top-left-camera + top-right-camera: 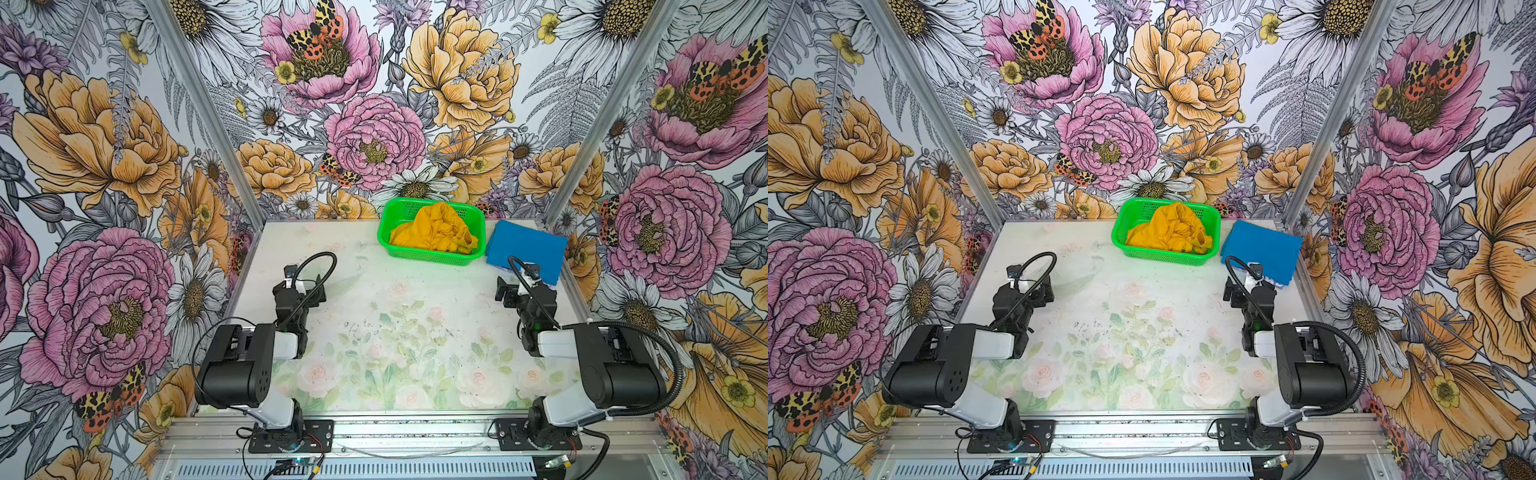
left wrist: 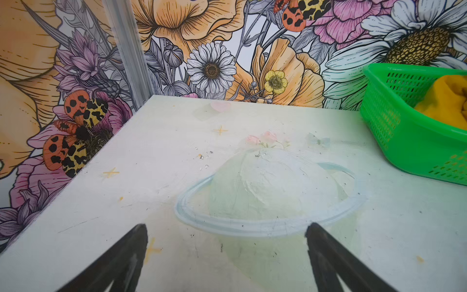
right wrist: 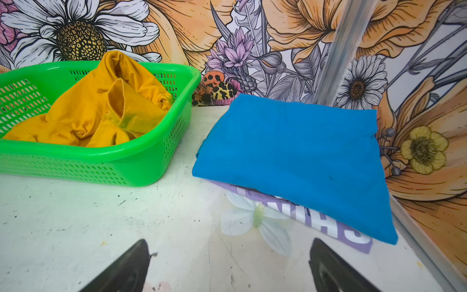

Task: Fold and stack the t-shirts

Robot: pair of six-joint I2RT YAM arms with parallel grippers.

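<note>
1. we see the left gripper (image 2: 226,227) spread wide. its two dark fingers (image 2: 121,257) stand far apart with only the painted table (image 2: 151,177) between them, and it grasps nothing.
2. the right gripper (image 3: 230,242) is equally wide open and empty. its fingers (image 3: 333,268) frame bare tabletop just short of the folded stack.
3. the mustard-yellow t-shirt (image 3: 101,108) lies crumpled inside the green perforated basket (image 3: 101,154). one bunched fold rises above the rim. in both top views the basket (image 1: 428,257) sits at the back of the table, right of centre.
4. the bright blue t-shirt (image 3: 298,156) lies folded flat in the back right corner, just beside the basket and not touching it.
5. the blue shirt rests on a lilac garment with white lettering (image 3: 328,227), whose near edge sticks out from under it.
6. in a top view the right gripper (image 1: 505,293) sits near the blue t-shirt's (image 1: 525,247) near edge, and the left gripper (image 1: 309,293) is well apart from both shirts.
7. the basket's wall stands between either gripper and the yellow shirt's lower folds.
8. flower-printed walls (image 1: 104,166) and an aluminium corner post (image 3: 336,50) close the table in.
</note>
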